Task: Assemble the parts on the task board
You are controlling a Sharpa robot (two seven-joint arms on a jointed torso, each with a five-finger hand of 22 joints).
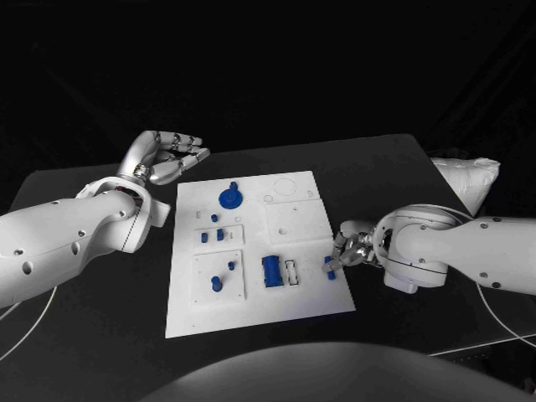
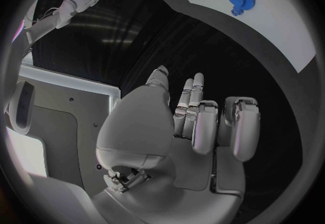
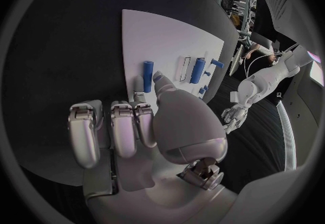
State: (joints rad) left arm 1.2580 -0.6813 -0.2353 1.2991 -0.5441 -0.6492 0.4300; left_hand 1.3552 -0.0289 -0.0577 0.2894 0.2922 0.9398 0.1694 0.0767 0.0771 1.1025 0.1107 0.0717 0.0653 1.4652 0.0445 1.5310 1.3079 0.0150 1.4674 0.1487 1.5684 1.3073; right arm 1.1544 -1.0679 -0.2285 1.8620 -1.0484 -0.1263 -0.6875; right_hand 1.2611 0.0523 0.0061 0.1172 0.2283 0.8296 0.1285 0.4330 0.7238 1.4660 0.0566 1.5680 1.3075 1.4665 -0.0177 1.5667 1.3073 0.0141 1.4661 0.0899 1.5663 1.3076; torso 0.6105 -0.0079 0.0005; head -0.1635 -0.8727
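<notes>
Black tabletop holds your white task board (image 1: 295,306); your right hand (image 1: 347,249), fingers loose and empty, nears a small, rigid, light-looking blue peg (image 1: 330,267)—pinch its middle; left hand (image 1: 169,157) curled, empty.

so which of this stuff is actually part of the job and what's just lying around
Part of the job:
- white task board
- blue gear at its far end
- blue block near the middle
- blue peg at its right edge, by the right hand
- small blue pieces on its left side

Just lying about:
- black table
- white cloth-like bundle, far right
</notes>
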